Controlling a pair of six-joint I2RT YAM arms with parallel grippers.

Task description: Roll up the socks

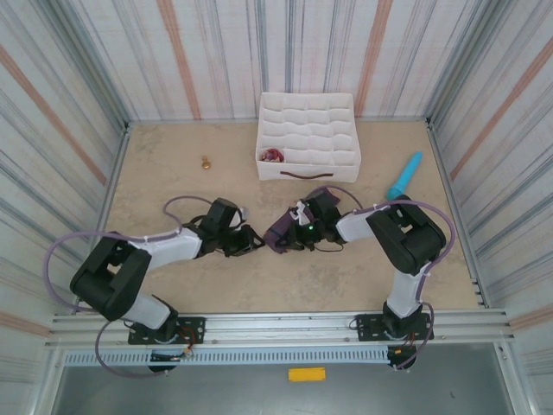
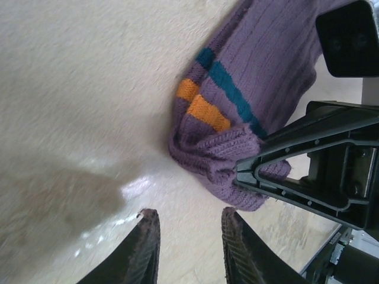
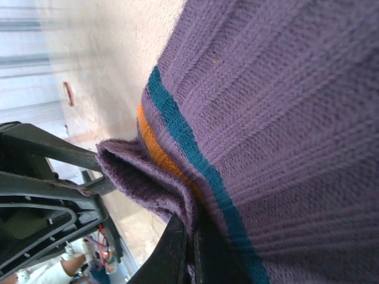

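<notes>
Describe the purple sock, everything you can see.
The purple sock is ribbed knit with teal and orange stripes near one end. That end is bunched into folds and pinched in the shut right gripper. The rest lies limp on the beige table. The left gripper hovers beside the bunched end, jaws apart, not touching it.

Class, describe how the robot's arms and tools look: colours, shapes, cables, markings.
The left arm and right arm have chunky black joint housings joined by pale grey-white links, with a lilac cable looping along each. The left tool and right tool each end in two dark tapering fingers; the left's show ribbed inner faces. A small green light glows on the right tool's body.
</notes>
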